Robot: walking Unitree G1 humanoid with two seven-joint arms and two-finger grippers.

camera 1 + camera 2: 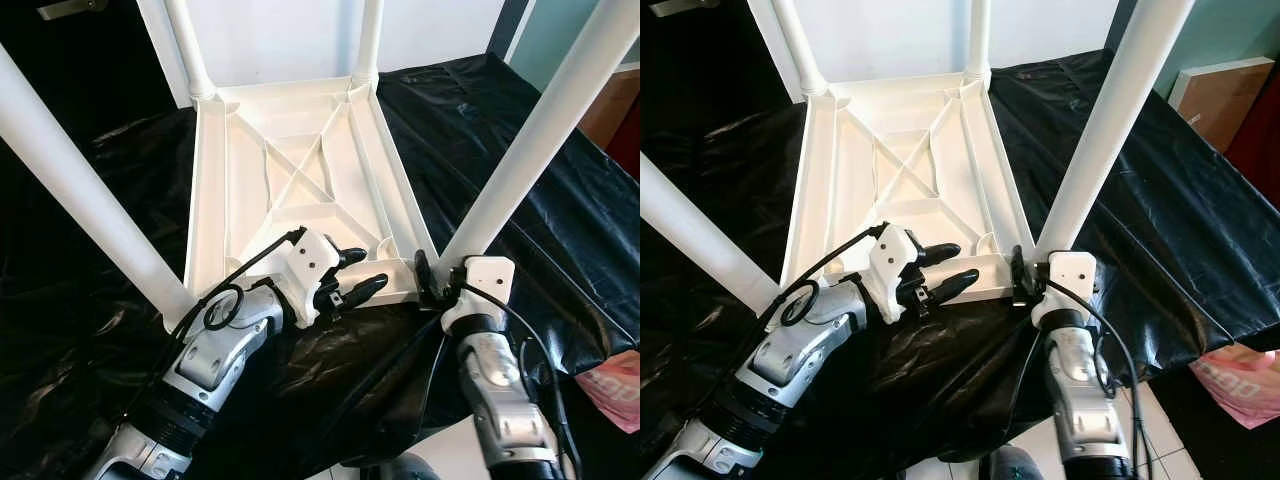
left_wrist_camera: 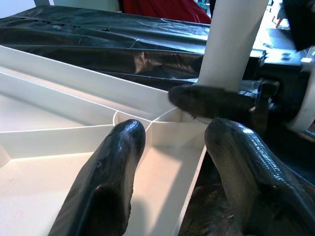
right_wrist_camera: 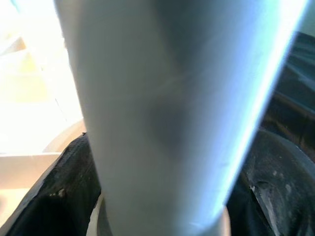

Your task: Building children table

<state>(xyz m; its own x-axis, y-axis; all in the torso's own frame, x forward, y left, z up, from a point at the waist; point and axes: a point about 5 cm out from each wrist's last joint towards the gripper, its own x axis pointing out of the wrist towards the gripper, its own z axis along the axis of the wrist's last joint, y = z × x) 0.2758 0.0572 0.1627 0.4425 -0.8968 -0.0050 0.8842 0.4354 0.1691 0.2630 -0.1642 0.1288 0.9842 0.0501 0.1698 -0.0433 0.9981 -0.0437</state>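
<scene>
We record one white plastic children's table [image 1: 300,180], lying upside down on black plastic sheeting [image 1: 520,180], its ribbed underside facing up with a cross brace at the centre. Four white legs stand up from its corners: the far-left leg [image 1: 190,50], the far-right leg [image 1: 368,40], the near-left leg [image 1: 80,190] and the near-right leg [image 1: 540,130].

Left gripper [image 1: 352,274]: it sits at the near edge of the tabletop, between the two near legs. We see its jaws spread, one finger [image 2: 110,172] over the inside of the ribbed tray and the other finger [image 2: 251,162] outside the rim, so the near rim runs between them; we cannot tell whether they touch it.

Right gripper [image 1: 440,278]: it sits at the foot of the near-right leg, where the leg meets the corner socket. Its black fingers [image 3: 49,201] lie on either side of the leg, and the jaws look clamped around it.

Surroundings: a pink bag [image 1: 615,390] lies at the lower right, beside the sheeting, and pale floor tiles [image 1: 1160,410] show beneath.
</scene>
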